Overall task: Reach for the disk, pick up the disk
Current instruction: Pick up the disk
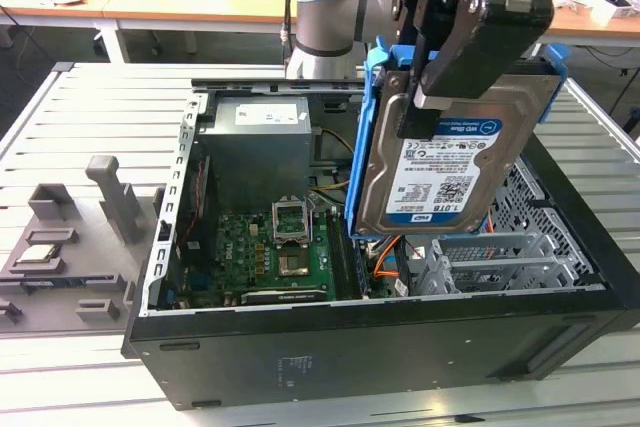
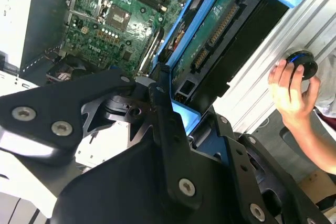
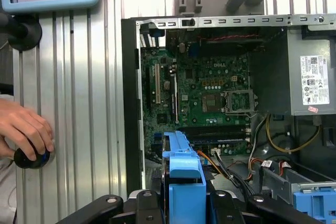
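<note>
The black gripper point(image 1: 440, 97) is clamped on the disk point(image 1: 440, 162), a rectangular silver metal hard drive with a white-and-blue label and blue plastic side rails; the disk hangs lifted, upright and slightly tilted, above the open black computer case point(image 1: 300, 367) that lies on the slatted metal bench point(image 1: 90, 107). In the exterior view the drive's labelled face is turned toward the camera and its long axis runs nearly vertical, with the gripper holding its upper end, so the disk lies directly below the gripper and is already in its grasp; its lower end floats over the silver drive cage point(image 1: 500, 247) on the side of the case toward the exterior view's right, clear of it as far as can be judged. In the second wrist view the black fingers point(image 2: 168, 129) press against the blue rail and the drive's circuit-board underside point(image 2: 220, 30); in the first wrist view the blue rail point(image 3: 181, 177) rises edge-on between the gripper's links. The green motherboard point(image 3: 205, 98) lies exposed on the floor of the case, beside the grey power supply point(image 1: 255, 147). A person's hand point(image 3: 23, 132) rests on a small black knob (a round control of some sort) near the bench's edge, well apart from the case. The pick-up looks done.
</note>
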Motion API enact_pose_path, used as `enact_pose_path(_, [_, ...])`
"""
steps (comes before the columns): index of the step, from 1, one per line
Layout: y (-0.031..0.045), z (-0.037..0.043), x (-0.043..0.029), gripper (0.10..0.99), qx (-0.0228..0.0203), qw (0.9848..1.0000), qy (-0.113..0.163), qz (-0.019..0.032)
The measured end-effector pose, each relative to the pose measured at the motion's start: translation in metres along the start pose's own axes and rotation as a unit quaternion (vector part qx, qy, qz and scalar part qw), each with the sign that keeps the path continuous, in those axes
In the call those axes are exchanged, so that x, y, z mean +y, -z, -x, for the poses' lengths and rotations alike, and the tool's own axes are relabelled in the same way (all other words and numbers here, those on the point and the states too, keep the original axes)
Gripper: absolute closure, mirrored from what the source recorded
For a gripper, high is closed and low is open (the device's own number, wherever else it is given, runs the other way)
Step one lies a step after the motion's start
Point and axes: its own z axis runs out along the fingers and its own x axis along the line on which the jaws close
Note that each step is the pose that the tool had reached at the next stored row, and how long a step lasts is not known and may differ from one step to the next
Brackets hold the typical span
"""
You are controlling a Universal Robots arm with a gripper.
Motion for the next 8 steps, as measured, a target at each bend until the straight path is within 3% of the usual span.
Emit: enact_pose_path(8, [0.0008,0.0008,-0.0224,0.718,0.0,1.0,0.0,0.0])
